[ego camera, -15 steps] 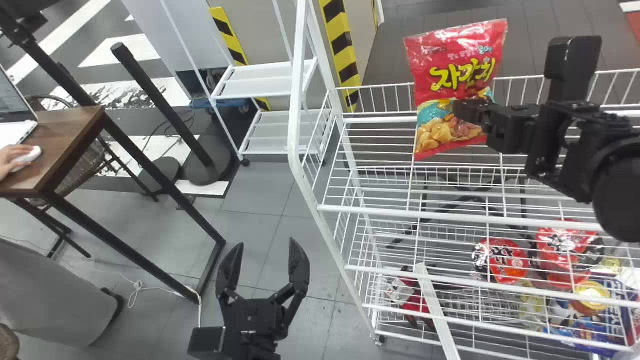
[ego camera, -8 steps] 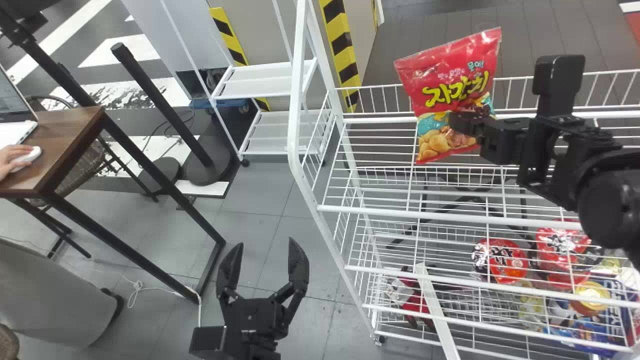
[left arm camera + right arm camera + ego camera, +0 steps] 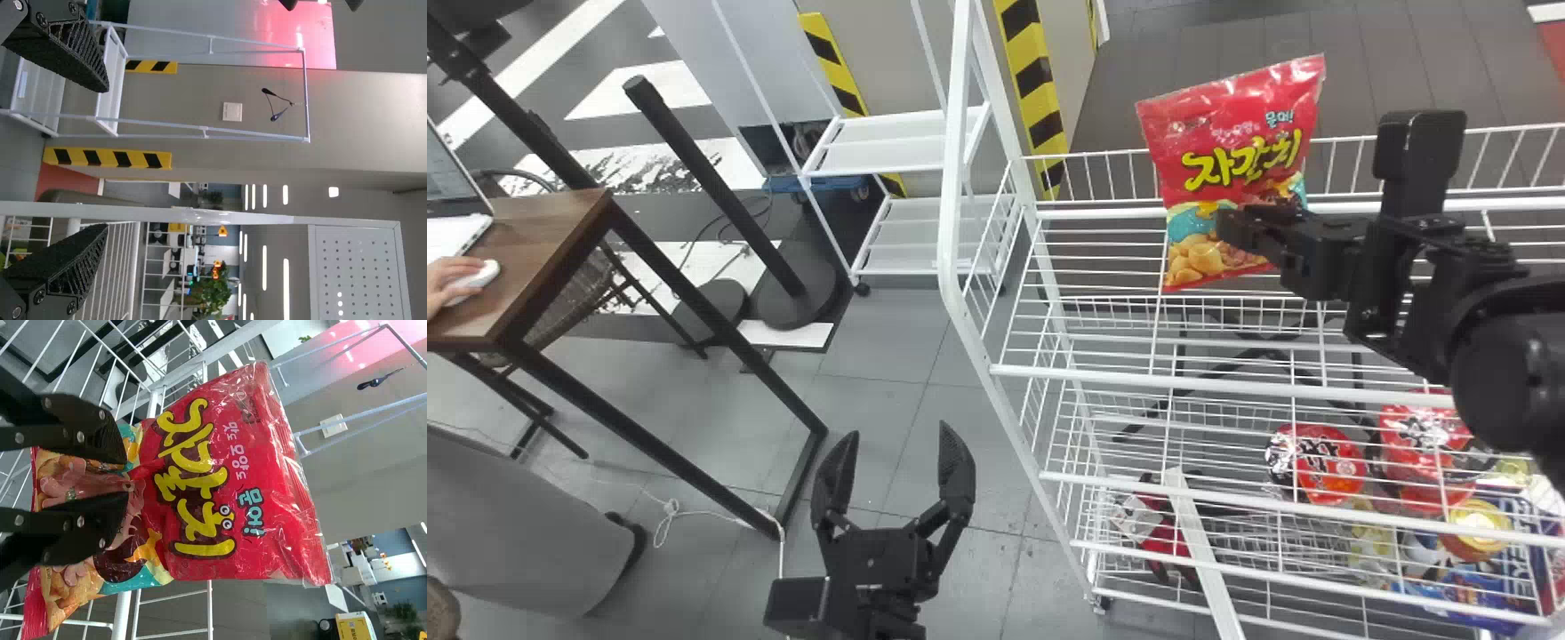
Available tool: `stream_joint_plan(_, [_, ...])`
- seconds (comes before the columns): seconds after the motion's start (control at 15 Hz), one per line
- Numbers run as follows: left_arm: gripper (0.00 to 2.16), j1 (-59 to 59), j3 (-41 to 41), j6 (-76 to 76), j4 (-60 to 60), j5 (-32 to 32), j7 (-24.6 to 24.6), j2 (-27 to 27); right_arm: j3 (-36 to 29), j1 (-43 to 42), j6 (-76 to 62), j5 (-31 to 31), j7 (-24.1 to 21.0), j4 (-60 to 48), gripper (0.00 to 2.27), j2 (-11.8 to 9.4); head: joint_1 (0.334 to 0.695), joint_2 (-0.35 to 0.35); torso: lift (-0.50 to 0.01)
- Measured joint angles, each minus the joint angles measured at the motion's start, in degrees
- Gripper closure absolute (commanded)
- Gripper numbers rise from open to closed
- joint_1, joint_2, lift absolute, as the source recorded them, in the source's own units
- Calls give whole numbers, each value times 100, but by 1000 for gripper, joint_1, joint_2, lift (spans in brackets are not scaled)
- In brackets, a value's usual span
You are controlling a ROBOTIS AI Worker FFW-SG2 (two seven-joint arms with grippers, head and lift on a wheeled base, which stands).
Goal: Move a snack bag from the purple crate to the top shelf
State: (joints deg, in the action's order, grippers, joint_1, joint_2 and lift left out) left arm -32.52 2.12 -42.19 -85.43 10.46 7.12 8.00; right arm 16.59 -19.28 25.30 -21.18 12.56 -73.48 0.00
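In the head view my right gripper (image 3: 1249, 227) is opening at the lower middle of the red snack bag (image 3: 1232, 173), which stands upright over the white wire top shelf (image 3: 1227, 386). The right wrist view has the gripper (image 3: 130, 480) letting go of the front of the snack bag (image 3: 227, 480), whose film bunches between the fingers. Whether the bag's bottom touches the wires I cannot tell. My left gripper (image 3: 894, 462) stands open over the floor, left of the rack; the left wrist view shows the same gripper (image 3: 100, 157) with nothing between its fingers.
Red noodle packs (image 3: 1316, 462) and other snacks lie on the rack's lower level. The rack's white side post (image 3: 953, 178) rises between the two arms. A wooden table (image 3: 543, 258) with a laptop stands at the far left, and a small white shelf unit (image 3: 898, 142) behind.
The right gripper has come slightly lower and left with the bag, and the bag has tilted, its top edge now lower. The left arm has stayed nearly still.
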Motion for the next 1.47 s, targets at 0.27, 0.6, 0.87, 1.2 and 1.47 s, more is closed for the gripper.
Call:
stream_joint_plan(0.27, [80, 0, 1, -11, 0, 3, 0, 12, -34, 50, 75, -1, -17, -102, 53, 0, 695, 350, 0])
stream_joint_plan(0.6, [80, 12, -12, -21, 0, 1, 17, 18, -96, 301, 170, 5, -24, -465, 53, 0, 695, 350, 0])
stream_joint_plan(0.87, [80, 17, -19, -209, 26, 0, 18, 18, -121, 554, 235, 9, 1, -813, 53, 0, 695, 350, 0])
stream_joint_plan(1.2, [80, -30, -36, -764, 107, 68, -4, 18, -319, 1663, 365, 15, 99, -2247, 53, 0, 695, 350, 0])
stream_joint_plan(1.47, [87, -114, -233, -829, 11, 79, -72, 21, -707, 2866, 299, 127, 170, -3384, 53, -228, 695, 350, 0])
